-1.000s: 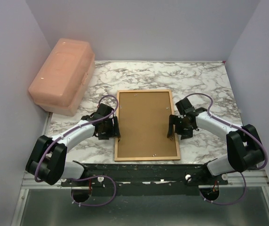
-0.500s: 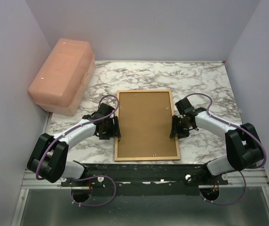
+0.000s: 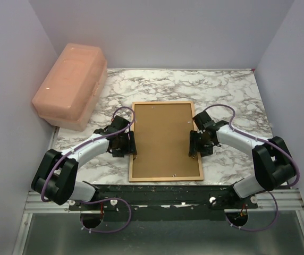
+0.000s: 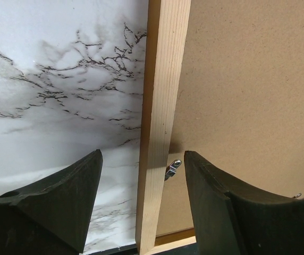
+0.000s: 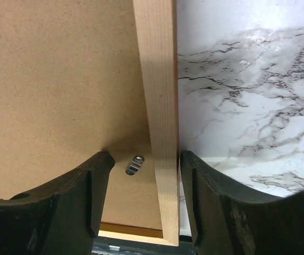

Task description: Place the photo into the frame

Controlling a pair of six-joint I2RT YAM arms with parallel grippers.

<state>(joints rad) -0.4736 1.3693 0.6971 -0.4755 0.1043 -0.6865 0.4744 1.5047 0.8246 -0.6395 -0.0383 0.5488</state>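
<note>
At the centre of the marble table, the frame lies flat with its back facing up and its long sides running away from the arms. A plain brown backing board fills its opening. The near short rail sits close to the table's near edge.

The left gripper straddles the left long rail towards its near half. In the left wrist view, one dark finger is over the marble and the other over the board, with the pale wood rail between them. The jaws are parted and grasp nothing. A small metal tab sits on the board just inside the rail.

The right gripper straddles the right long rail, opposite the left one. In the right wrist view its jaws are also parted. The outer finger is close beside the rail's outer edge, but contact cannot be judged. A second tab lies between the fingers.

A pink plastic box stands at the far left, well apart from the frame.
</note>
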